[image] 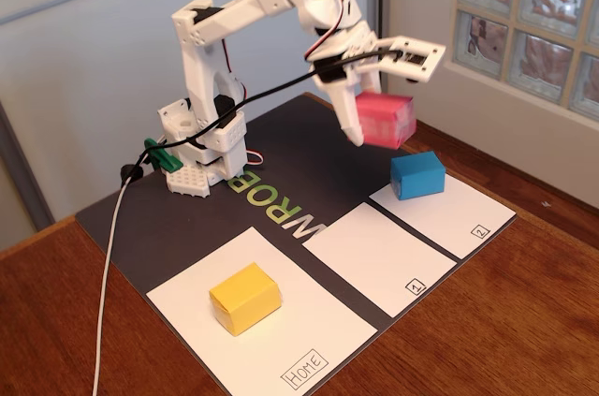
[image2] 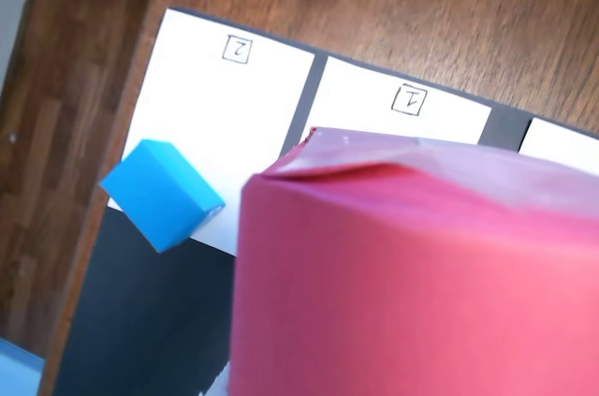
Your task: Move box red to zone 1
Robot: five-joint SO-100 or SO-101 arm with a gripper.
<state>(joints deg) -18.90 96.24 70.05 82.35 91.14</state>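
The tool (image: 367, 113) was clenched on the red box (image: 386, 119) and held it up in the air, well above the dark mat (image: 159, 227) on the wooden bench (image: 524, 321). In the fixed view the red box hung over the far part of the mat, behind the blue box (image: 417, 175), and zone 1 (image: 379, 254) lay lower in the picture, nearer the camera and a little to the left. So the red box looked like it had to travel forward and down toward that white panel. The red box seemed to lie with its long side running left to right in the fixed view. In the wrist view the red box (image2: 421, 274) filled most of the picture, and zone 1 (image2: 365, 101) peeked out just past its top edge, with the little "1" mark showing. The blue box sat on the back end of the panel marked 2 (image: 468, 213), just beside zone 1, so it might get bumped if the red box came down too far to that side. The yellow box (image: 245, 297) sat on the HOME panel (image: 318, 340), well apart from the path. Zone 1 itself was bare, with nothing on it.
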